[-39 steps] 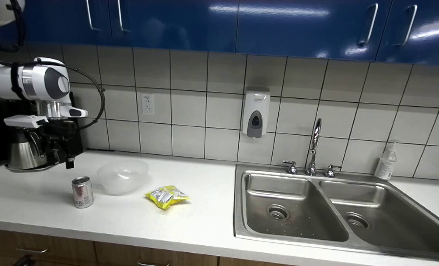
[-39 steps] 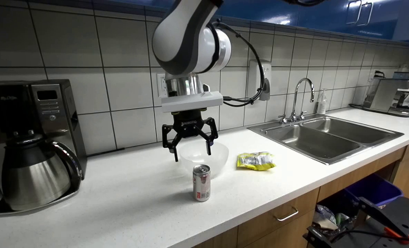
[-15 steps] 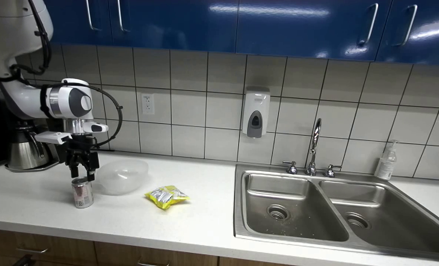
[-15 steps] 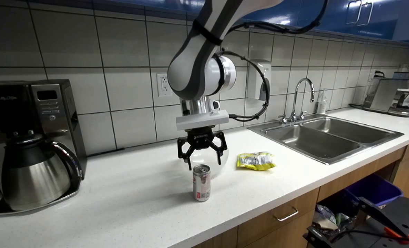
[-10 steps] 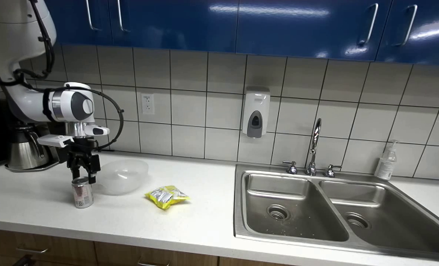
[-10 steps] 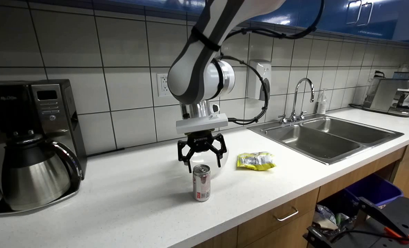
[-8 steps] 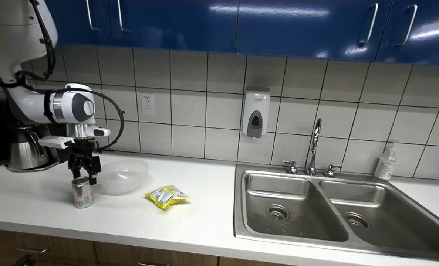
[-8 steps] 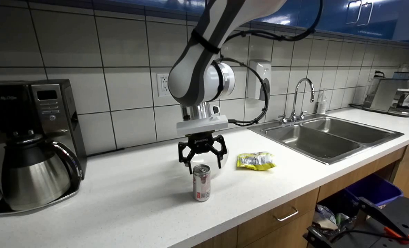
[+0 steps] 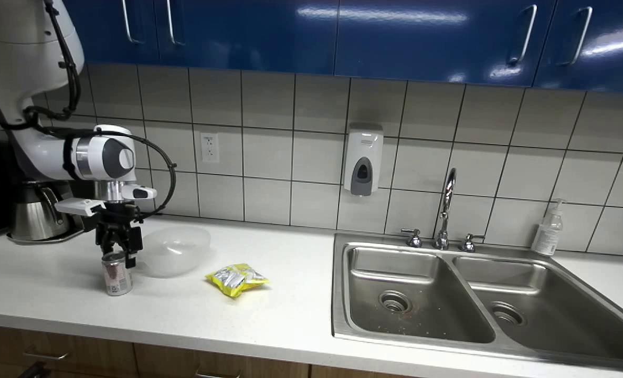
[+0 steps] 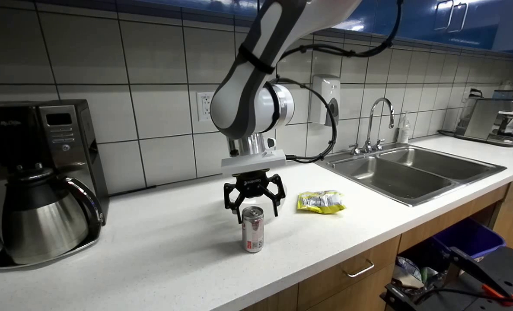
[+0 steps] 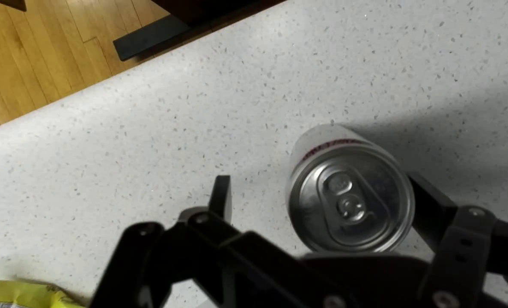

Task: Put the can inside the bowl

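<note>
The silvery can (image 9: pixel 117 277) stands upright on the counter, also seen in an exterior view (image 10: pixel 253 235) and from above in the wrist view (image 11: pixel 352 201). The translucent whitish bowl (image 9: pixel 177 254) stands close beside it; in an exterior view the gripper partly hides the bowl (image 10: pixel 258 201). My gripper (image 10: pixel 258 217) is open and points down, its fingertips low around the can's top. In the wrist view the can sits between the open fingers (image 11: pixel 318 192), close against the right finger, with a wide gap to the left one. I cannot tell whether the right finger touches it.
A yellow-green snack packet (image 9: pixel 236 280) lies beyond the bowl. A steel carafe (image 10: pixel 44 220) stands in a coffee maker (image 10: pixel 70 138). A double sink (image 9: pixel 416 294) is set in the counter, with a faucet (image 9: pixel 446 210) behind it. The counter's front edge (image 9: pixel 185 338) is near.
My gripper has moved from beside the carafe, away from the coffee maker, to over the can, then lowered slowly to the can's top. The fingers stay open. The can and bowl have not moved.
</note>
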Action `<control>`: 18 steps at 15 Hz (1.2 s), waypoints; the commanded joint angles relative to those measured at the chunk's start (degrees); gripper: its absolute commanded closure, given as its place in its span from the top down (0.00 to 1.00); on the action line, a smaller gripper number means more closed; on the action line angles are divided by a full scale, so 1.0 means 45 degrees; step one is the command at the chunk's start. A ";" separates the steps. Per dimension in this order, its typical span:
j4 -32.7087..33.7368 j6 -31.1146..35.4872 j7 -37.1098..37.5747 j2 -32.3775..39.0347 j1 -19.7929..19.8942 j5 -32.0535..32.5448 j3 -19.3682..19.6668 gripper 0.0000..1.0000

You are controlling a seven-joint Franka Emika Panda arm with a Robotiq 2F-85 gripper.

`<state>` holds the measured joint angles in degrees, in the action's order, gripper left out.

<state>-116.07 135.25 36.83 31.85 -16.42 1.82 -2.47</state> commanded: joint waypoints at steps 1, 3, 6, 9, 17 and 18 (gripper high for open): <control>0.0228 -0.0022 -0.0232 0.0120 -0.0041 -0.0246 -0.0047 1.00; 0.0259 -0.0038 -0.0224 0.0129 -0.0061 -0.0231 -0.0046 1.00; 0.0273 -0.0057 -0.0266 0.0116 -0.0049 -0.0266 -0.0074 1.00; 0.0295 -0.0049 -0.0265 0.0150 -0.0064 -0.0239 -0.0069 0.75; 0.0273 -0.0097 -0.0163 0.0008 -0.0125 -0.0288 -0.0111 0.40; 0.0168 -0.0146 -0.0200 -0.0153 -0.0138 -0.0347 -0.0195 0.40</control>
<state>-115.38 135.24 36.78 32.08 -16.68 1.80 -2.72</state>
